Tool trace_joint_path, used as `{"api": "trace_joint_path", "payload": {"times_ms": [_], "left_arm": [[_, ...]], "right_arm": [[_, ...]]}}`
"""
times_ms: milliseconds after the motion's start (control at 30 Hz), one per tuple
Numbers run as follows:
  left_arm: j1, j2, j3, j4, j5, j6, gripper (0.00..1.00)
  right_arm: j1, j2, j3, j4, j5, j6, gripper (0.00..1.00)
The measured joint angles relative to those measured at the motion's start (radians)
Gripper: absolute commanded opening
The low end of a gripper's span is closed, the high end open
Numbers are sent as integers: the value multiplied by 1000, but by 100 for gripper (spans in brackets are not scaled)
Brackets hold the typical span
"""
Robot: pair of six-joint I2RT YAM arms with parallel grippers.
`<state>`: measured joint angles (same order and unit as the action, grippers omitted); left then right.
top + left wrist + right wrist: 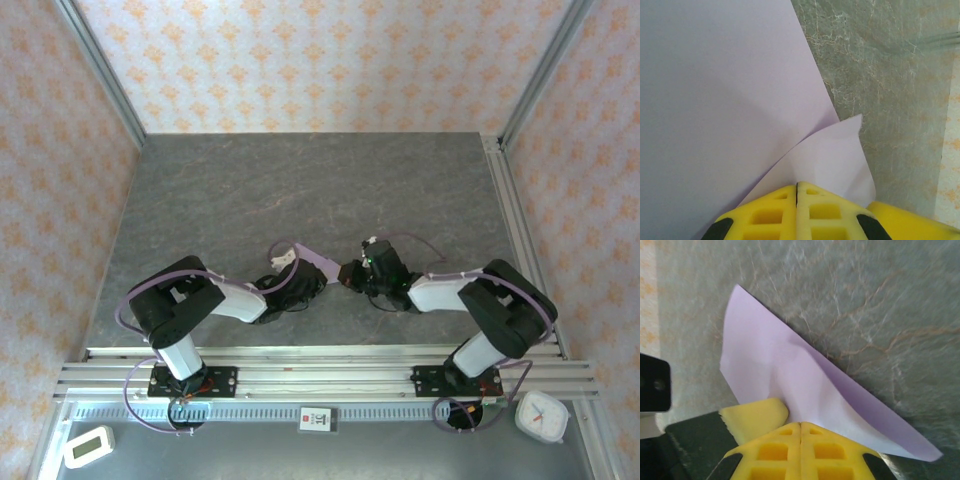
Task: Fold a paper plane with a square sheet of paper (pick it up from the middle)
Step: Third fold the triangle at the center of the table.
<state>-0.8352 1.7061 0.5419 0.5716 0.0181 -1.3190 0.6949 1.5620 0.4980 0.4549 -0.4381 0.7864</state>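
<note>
The square sheet of paper [318, 266] is pale lilac and hangs, bent into layers, between my two grippers just above the grey table. My left gripper [300, 283] is shut on one edge. In the left wrist view its yellow fingertips [797, 184] pinch the sheet [715, 100] where a flap [835, 160] curls over. My right gripper [350, 275] is shut on the opposite side. In the right wrist view it [800, 424] pinches the folded sheet [790, 365], which runs to a pointed corner, and the left gripper's yellow finger [755, 416] sits right beside it. No finished paper plane is in view.
The grey marbled table [300, 190] stretches free behind the arms, up to the patterned walls. An aluminium rail [320, 372] runs along the near edge. A white clock [541, 415] lies at the front right, and a white timer [88, 446] at the front left.
</note>
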Motion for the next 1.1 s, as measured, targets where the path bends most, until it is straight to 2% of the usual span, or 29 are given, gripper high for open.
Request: {"api": "trace_joint_path", "payload": {"times_ms": [200,367,700,1100], "left_arm": [[0,0,-12,21,0,-6,0],[7,0,-26,41,0,-44,0],[20,0,-47,76,13,-98,0],[33,-1,-60,101,37,-85,0]], "right_arm": [[31,89,48,12,1,10,0],[29,104,73,-26,13,18,0],[-35,103,95,-87,-1,23,0],[-70,97,87,-89,-3,23,0]]}}
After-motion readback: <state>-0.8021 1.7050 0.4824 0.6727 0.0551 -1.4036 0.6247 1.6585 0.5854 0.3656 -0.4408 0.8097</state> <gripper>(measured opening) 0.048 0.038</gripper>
